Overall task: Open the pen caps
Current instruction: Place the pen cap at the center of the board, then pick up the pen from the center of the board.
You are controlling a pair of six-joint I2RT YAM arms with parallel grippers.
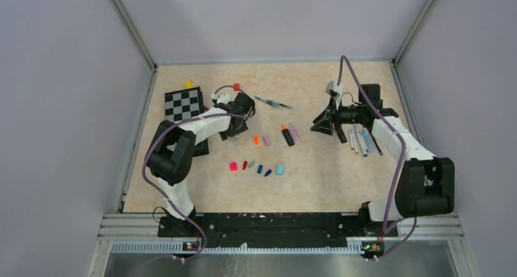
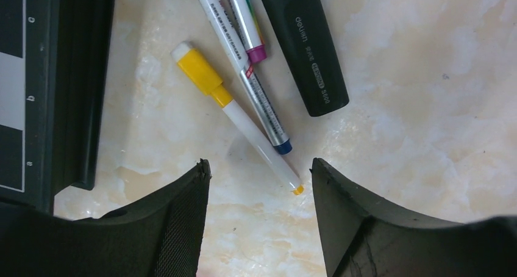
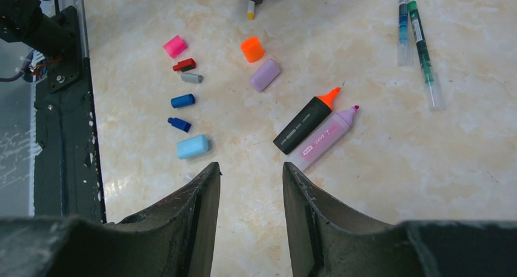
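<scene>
Your left claw point(image 2: 259, 167) hangs spread over the desk point(image 2: 427, 136). The yellow pen point(image 2: 244, 121) lies slantwise ahead, tail end at the gap, its cap point(image 2: 198, 72), seemingly still on, up-left. Your right claw point(image 3: 250, 167), also spread, is well apart.

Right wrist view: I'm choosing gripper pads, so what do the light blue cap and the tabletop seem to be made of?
The light blue cap looks like moulded plastic: opaque, even colour, smooth with a soft satin highlight. The tabletop looks like marble-patterned laminate or vinyl: beige cloudy veining, mild sheen; real stone cannot be ruled out.
</scene>
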